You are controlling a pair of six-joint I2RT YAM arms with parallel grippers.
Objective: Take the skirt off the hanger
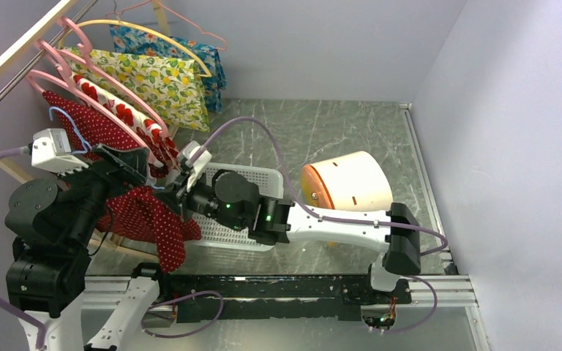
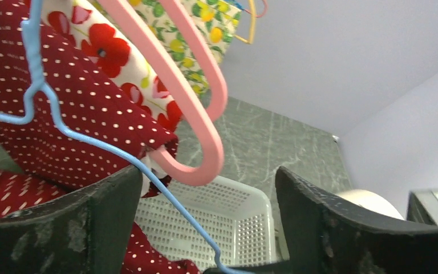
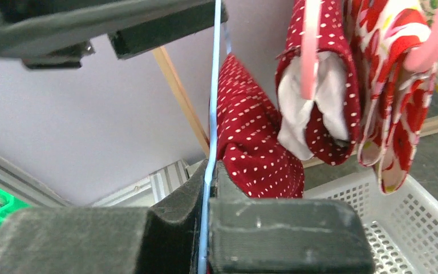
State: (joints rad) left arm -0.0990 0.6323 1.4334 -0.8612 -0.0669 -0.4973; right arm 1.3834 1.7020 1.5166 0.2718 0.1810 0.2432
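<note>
Now one blue hanger (image 3: pixel 214 85) in right end effector (image 3: pixel 208 188); one dotted skirt (image 3: pixel 251 148).

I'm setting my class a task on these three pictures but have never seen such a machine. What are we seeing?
Two robot arms are bolted to a table. The wide picture looks down from above; the other two come from a camera on each wrist. On the table lie a white basket and an orange-and-white tub. More skirts hang on pink hangers. The right arm has its jaws shut on a blue wire hanger carrying a red dotted skirt. The left arm has its jaws open around that wire.
</note>
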